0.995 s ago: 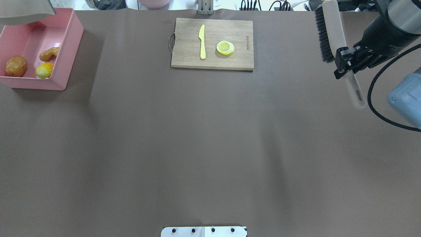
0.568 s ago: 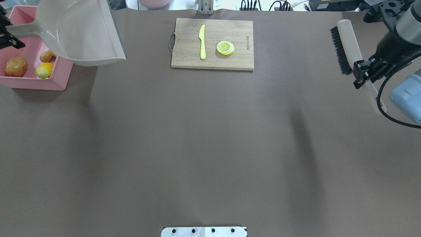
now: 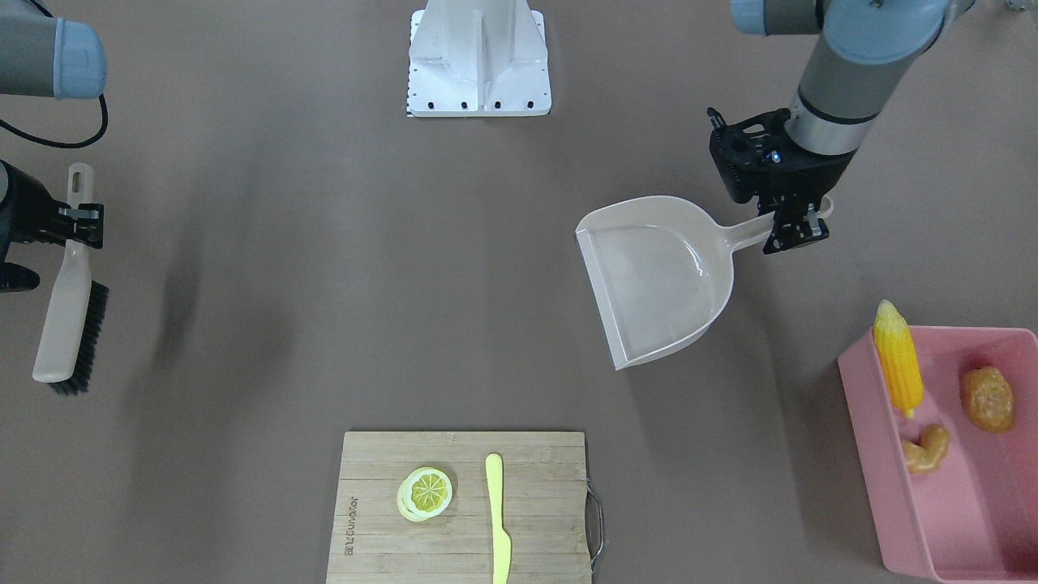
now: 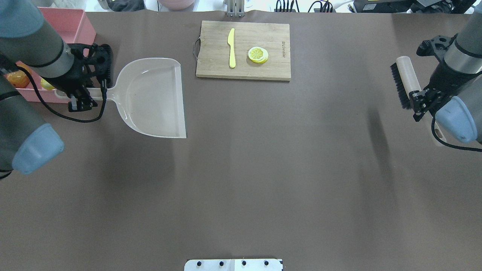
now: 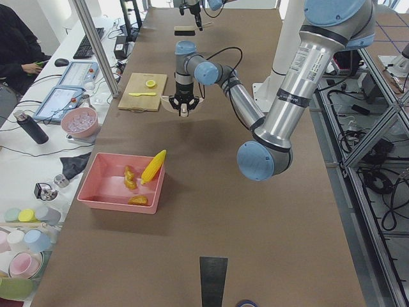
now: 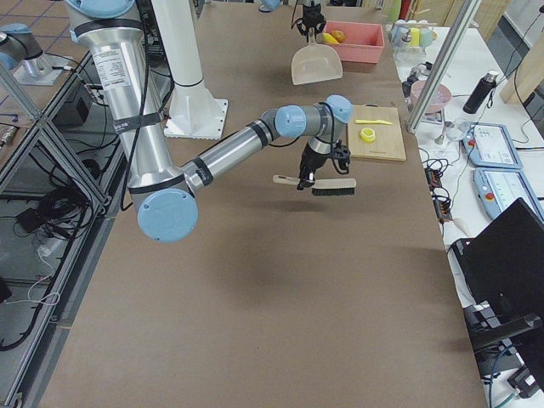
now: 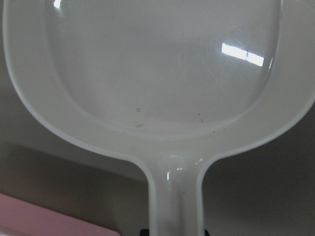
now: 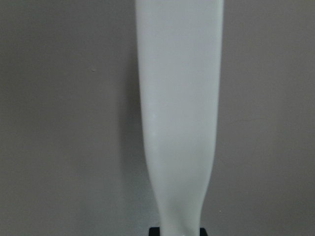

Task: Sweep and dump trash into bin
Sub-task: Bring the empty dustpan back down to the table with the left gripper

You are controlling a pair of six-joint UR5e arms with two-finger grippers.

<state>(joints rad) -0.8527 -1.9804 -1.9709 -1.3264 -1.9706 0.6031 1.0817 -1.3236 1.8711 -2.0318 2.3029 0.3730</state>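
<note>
The pink bin [image 3: 981,511] stands at the table's left end and holds the corn cob [image 3: 898,358], the potato-like lump [image 3: 988,398] and the ginger-like root [image 3: 927,448]. The corn leans on the bin's wall. My left gripper [image 4: 84,98] is shut on the handle of the empty beige dustpan [image 4: 150,98], which is beside the bin with its mouth facing away. My right gripper [image 4: 420,101] is shut on the handle of the brush [image 4: 403,77], held above the table's right side. In the overhead view my left arm hides most of the bin [image 4: 71,19].
A wooden cutting board [image 4: 263,69] lies at the far middle with a pale yellow knife [image 4: 231,47] and a lemon slice [image 4: 258,54] on it. The robot's base plate [image 4: 233,264] is at the near edge.
My left arm has swung the dustpan away from above the bin, right and nearer, over the table. My right gripper has carried the brush right and nearer.
</note>
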